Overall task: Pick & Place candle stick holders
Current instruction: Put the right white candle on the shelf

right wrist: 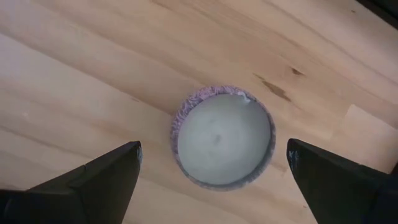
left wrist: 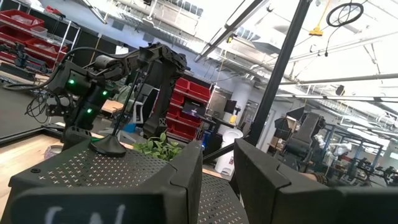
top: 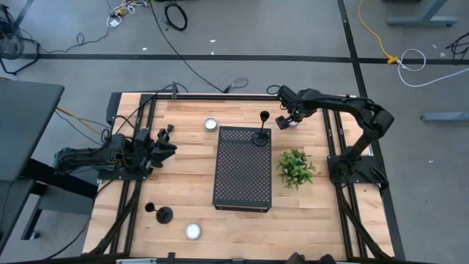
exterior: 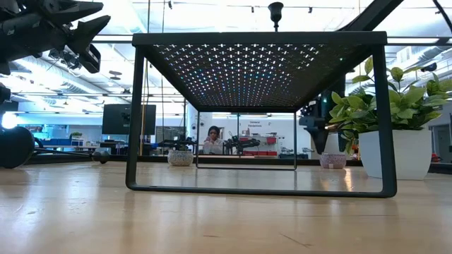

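Black perforated metal makes up the riser stand [top: 242, 169] at the middle of the wooden table [top: 187, 176]. From above, one candle stick holder [top: 261, 135] stands upright on the stand's far right corner, and a second candle stick holder [top: 160, 213] stands upright on the table at the near left. A third I cannot find. A small round candle [top: 211, 124] sits on the wood beyond the stand's far left corner, another small candle [top: 193, 232] lies near the table's front edge, and a green plant [top: 296, 168] stands just right of the stand. The right gripper [top: 286, 119] hangs over the far side of the table, right of the first holder. The left gripper [top: 165, 143] waits at the left side, holding nothing.

From table height, the stand's frame fills the picture, the first holder's cup top [exterior: 275, 10] pokes above its deck, and the plant's white pot [exterior: 395, 152] stands at the right.

Past the left wrist, that gripper's fingers [left wrist: 189, 180] stand slightly apart with nothing between them; the first holder's base [left wrist: 109, 145] rests on the deck ahead.

Past the right wrist, the fingers [right wrist: 102, 177] are spread wide and empty, straddling a pale candle in a lilac cup [right wrist: 224, 137] on the wood below.
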Controlling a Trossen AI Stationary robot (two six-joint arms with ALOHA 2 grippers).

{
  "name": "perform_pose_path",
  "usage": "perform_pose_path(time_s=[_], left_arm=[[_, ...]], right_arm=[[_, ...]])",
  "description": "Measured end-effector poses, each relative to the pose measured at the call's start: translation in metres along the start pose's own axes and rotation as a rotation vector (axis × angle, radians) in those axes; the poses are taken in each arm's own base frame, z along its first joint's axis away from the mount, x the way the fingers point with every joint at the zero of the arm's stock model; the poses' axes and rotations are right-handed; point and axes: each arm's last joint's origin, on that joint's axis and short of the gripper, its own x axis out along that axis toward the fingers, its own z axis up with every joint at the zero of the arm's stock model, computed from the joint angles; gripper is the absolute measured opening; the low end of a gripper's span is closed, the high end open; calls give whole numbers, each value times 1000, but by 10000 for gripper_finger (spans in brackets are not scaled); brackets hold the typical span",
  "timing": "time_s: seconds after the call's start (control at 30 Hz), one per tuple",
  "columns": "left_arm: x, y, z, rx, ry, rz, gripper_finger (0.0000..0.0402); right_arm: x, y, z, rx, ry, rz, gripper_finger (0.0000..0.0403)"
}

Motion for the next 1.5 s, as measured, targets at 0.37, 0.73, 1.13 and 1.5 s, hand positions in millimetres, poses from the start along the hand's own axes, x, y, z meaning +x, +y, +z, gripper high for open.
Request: perform_pose_path(time_s=[0.37, 0.73, 1.13, 1.5], left_arm=[[0, 0, 0, 0, 0, 0, 94], [0, 0, 0, 0, 1, 0, 94], [0, 0, 0, 0, 0, 0, 94], [0, 0, 0, 0, 0, 0, 94]], right_arm=[[15, -1, 4, -5, 30, -14, 400], [18, 0, 6, -56, 18, -6, 400], [18, 1, 7, -23, 9, -3, 400], [18, 2, 8, -27, 1, 46, 400]])
